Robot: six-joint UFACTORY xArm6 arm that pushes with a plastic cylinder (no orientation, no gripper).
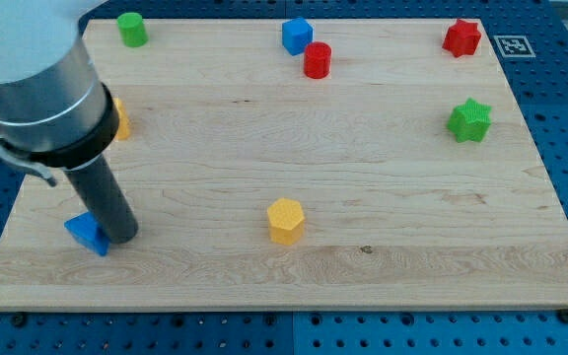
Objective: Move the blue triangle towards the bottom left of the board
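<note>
Down at the view's bottom left, my tip (118,237) sits on the wooden board (363,266), touching the right side of the blue triangle (86,232). It is only a plain dark rod, so it has nothing that opens or closes, and it holds nothing. It can just push.

That blue triangle is already low on the board and close to its left edge. To me the job looks almost done. Maybe one more small nudge toward the corner is left, but not much, because the edge is near and the block could slide off.

All the other blocks are well away from it. Near the middle bottom is a yellow block (285,219). Up top are a green block (132,29), a blue cube (296,35) with a red cylinder (317,60) just beside it, and a red star (461,37). On the right is a green star (469,120). An orange-yellow block (121,118) peeks out from behind the arm, mostly hidden.
</note>
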